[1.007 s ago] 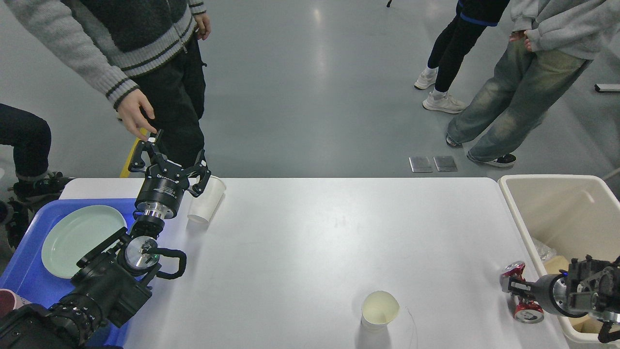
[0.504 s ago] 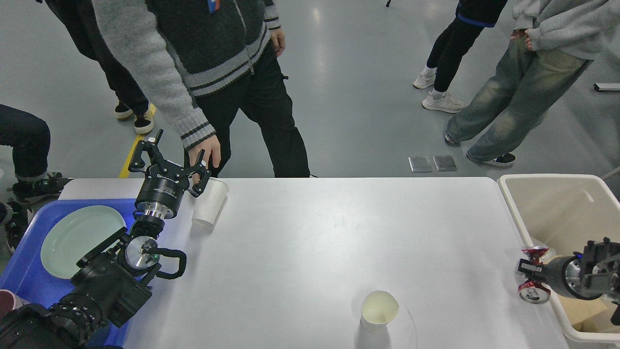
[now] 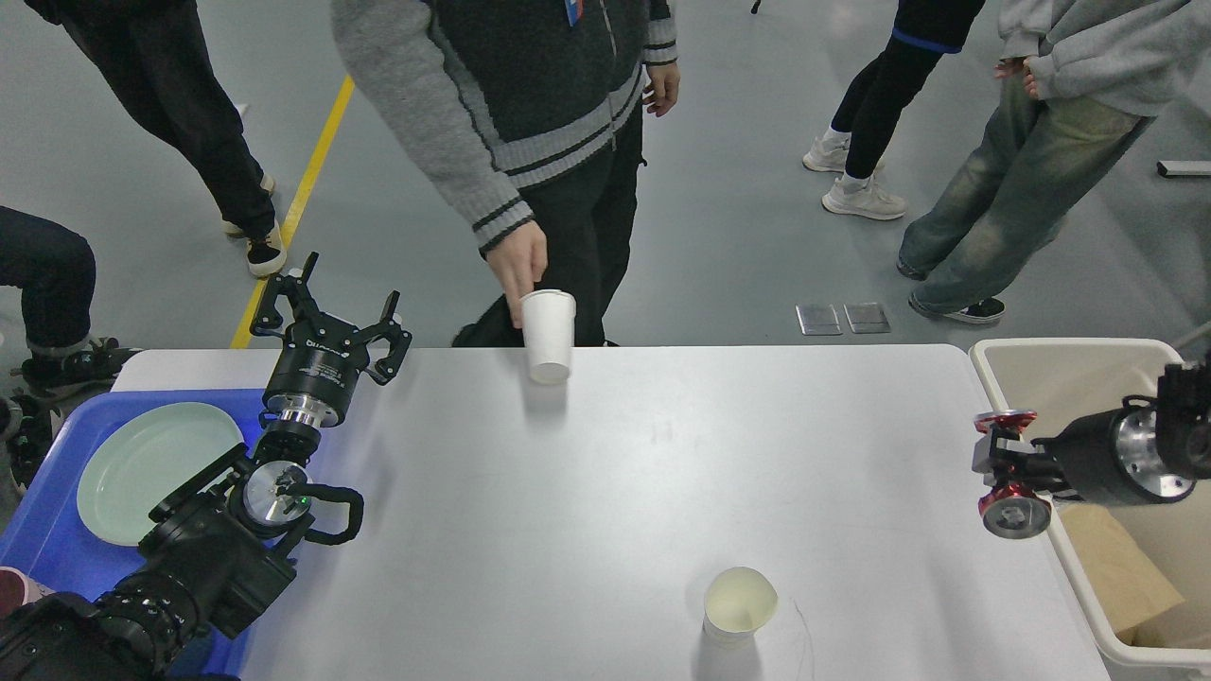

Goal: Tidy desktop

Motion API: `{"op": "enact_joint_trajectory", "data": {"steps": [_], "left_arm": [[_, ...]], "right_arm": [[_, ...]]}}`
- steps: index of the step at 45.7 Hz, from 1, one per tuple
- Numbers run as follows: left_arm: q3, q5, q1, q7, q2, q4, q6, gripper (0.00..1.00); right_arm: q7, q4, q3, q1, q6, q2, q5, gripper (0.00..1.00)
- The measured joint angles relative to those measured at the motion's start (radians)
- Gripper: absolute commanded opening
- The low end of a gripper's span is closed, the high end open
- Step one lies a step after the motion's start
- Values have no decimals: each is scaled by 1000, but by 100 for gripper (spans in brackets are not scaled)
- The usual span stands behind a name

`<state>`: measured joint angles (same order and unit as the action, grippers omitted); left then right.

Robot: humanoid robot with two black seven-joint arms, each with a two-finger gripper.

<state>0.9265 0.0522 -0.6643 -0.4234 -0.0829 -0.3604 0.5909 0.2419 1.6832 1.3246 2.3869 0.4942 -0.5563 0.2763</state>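
Mostly bare white desktop (image 3: pixel 605 492), grey glossy floor (image 3: pixel 738 218) beyond.

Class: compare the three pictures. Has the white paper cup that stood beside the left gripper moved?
Yes. The white paper cup has gone right along the desktop's far edge, away from the left gripper, and a person's hand now holds it.

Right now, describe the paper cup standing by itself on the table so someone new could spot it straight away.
Start at the big white table and go to its near edge, right of centre. The cup stands there upright and open, with bare table all round. The other cup is at the far edge, held by a person's hand.
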Motion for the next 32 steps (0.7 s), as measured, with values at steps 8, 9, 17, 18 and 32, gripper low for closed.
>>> {"op": "enact_joint_trajectory", "data": {"steps": [8,9,17,18,32], "left_arm": [[0,0,0,0,0,0,0,97],[0,0,0,0,0,0,0,97],[0,0,0,0,0,0,0,97],[0,0,0,0,0,0,0,97],[1,0,0,0,0,0,0,97]], "right_arm": [[-8,-77,39,-110,-18,11,0,0],[-9,-103,54,-153,-34,3,1,0],[-10,-405,105,-541,-186,-59,-1,0],[-10,-450,102,-594,-207,-65,-4,0],[-21,-1137,-57,-1348,-507,-29,-176,0]]}}
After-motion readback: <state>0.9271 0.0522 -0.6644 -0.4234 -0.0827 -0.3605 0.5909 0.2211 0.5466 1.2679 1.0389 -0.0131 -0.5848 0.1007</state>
